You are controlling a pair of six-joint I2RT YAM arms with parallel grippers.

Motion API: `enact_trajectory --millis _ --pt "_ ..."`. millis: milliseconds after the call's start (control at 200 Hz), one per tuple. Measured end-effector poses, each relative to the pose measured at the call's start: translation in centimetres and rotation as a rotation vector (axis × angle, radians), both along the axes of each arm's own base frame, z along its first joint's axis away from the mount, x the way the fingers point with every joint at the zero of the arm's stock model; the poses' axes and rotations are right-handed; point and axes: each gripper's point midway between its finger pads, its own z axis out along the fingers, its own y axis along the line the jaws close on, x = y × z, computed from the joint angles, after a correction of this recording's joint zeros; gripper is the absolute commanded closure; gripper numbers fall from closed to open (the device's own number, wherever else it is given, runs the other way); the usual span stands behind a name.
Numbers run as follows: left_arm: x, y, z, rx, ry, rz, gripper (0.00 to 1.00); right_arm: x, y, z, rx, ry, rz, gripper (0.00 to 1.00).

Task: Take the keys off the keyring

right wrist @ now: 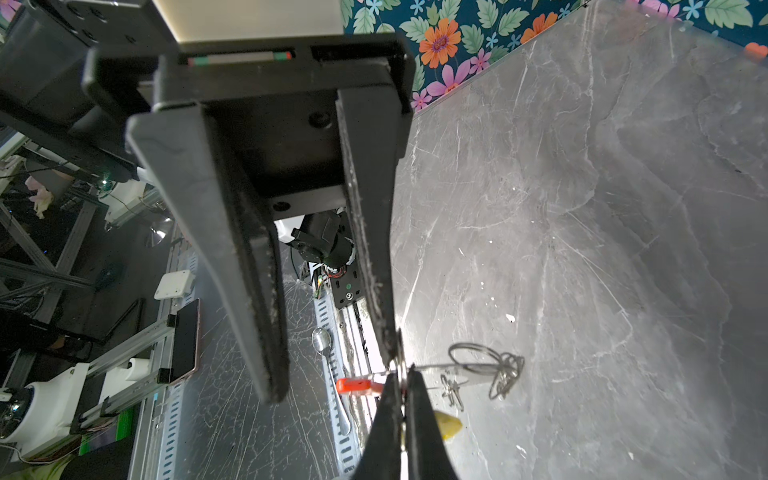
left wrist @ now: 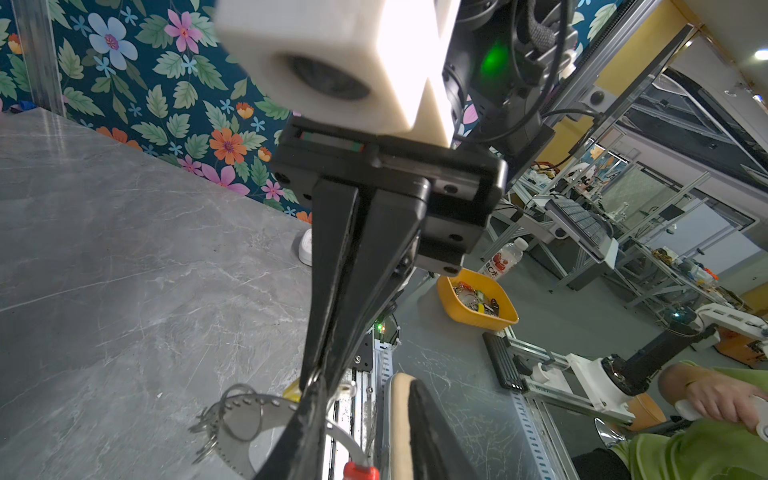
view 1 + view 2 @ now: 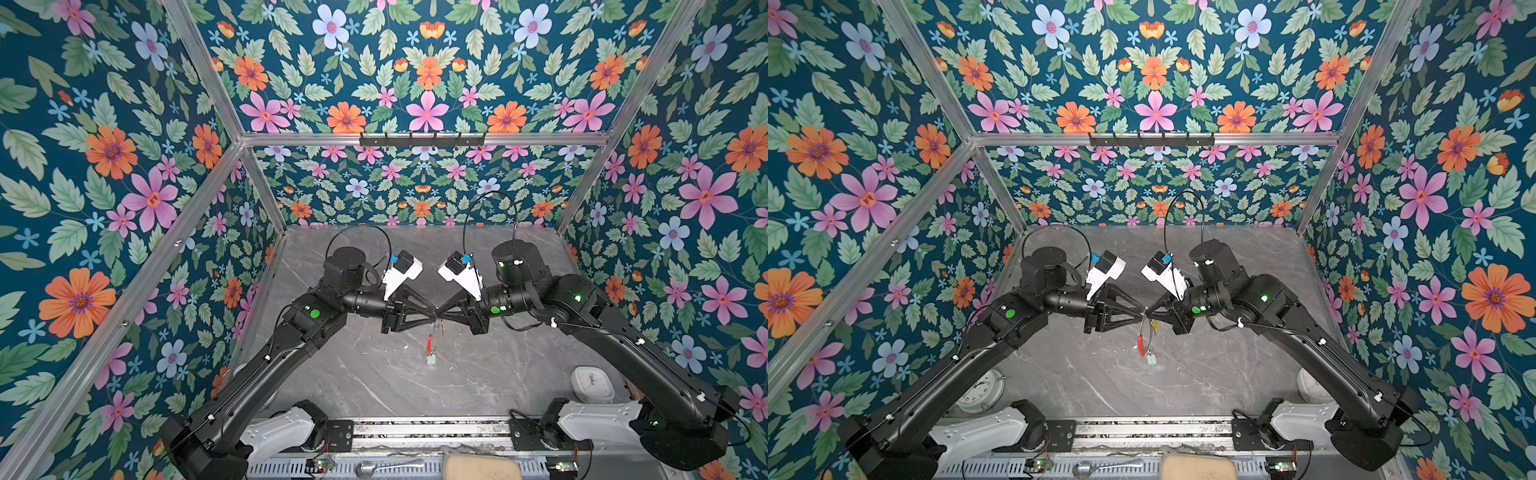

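Observation:
In both top views my two grippers meet tip to tip above the middle of the grey table. The keyring (image 3: 432, 332) hangs under them, with its red sleeve (image 3: 429, 344) and a mint-tagged key (image 3: 431, 360) lowest. My right gripper (image 1: 402, 386) is shut on a thin silver piece beside the yellow tag (image 1: 449, 424), apparently that key. The hoop (image 1: 478, 365) runs out sideways from its tips with several split rings. My left gripper (image 2: 365, 457) is open. One of its fingers (image 1: 374, 270) touches the metal at the right gripper's tips. The red sleeve (image 2: 360, 471) hangs below its fingers.
A white clock (image 3: 592, 384) lies at the table's front right and another clock (image 3: 978, 392) at the front left, partly under the left arm. A spoon (image 3: 386, 466) and a beige pad (image 3: 482, 467) rest on the front rail. Floral walls close three sides.

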Motion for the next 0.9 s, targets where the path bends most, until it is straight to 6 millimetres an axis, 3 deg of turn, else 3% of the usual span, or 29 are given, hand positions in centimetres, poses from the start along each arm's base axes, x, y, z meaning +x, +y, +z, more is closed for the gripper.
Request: enact_trajectory --millis 315,575,770,900 --pt "1.2 0.7 1.0 0.005 -0.082 0.112 0.54 -1.6 -0.1 0.5 0.023 0.000 0.044 1.00" --pt "0.8 0.5 0.8 0.004 -0.070 0.074 0.57 -1.1 0.3 0.9 0.027 -0.013 0.039 1.00" --pt "0.2 0.3 0.6 0.000 -0.052 0.029 0.70 0.0 0.7 0.9 0.016 -0.032 0.008 1.00" --pt "0.5 0.1 0.3 0.007 -0.044 0.032 0.84 0.4 0.9 0.9 0.007 -0.036 -0.003 1.00"
